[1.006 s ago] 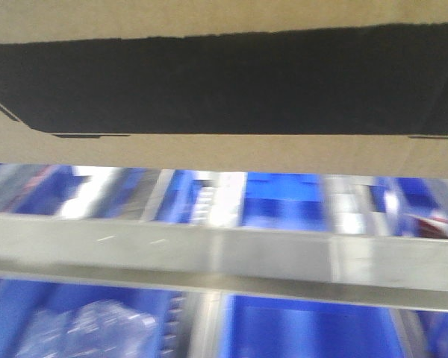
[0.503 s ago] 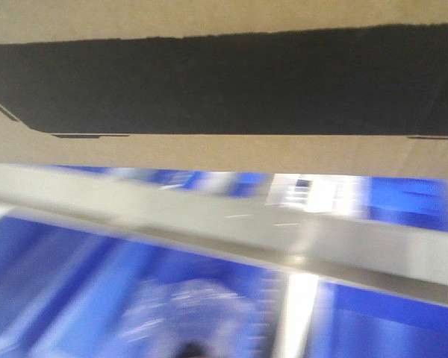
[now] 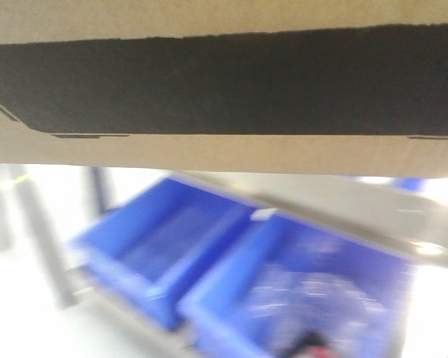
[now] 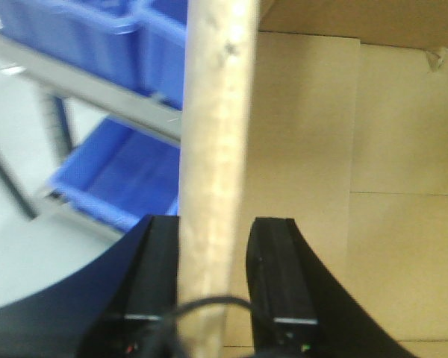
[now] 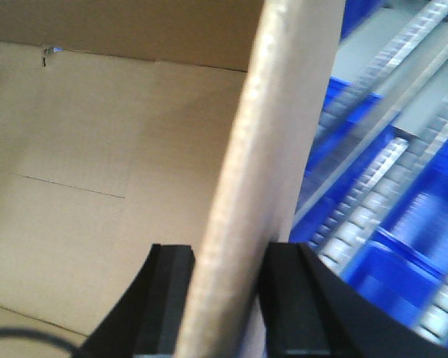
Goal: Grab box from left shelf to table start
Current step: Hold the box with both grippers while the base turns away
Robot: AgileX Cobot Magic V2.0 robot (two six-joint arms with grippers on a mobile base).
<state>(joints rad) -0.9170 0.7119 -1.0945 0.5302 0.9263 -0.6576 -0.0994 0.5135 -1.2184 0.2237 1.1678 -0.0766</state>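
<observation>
Pinching hard: the left gripper [image 4: 216,235] is clamping one upright side wall of the large brown cardboard box with the black printed panel [image 3: 224,82], the right gripper [image 5: 228,257] is squeezing the opposite wall. Box is hanging between both arms, long axis running across them; blurred blue plastic bins [image 3: 164,246] and silvery metal shelf rail [image 3: 336,209] are lying beyond. Table isn't showing.

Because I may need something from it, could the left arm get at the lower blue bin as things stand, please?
Probably not: the left claw is shut on the wall of the box, and the lower blue bin sits off to its side. It would have to release the box first.
</observation>
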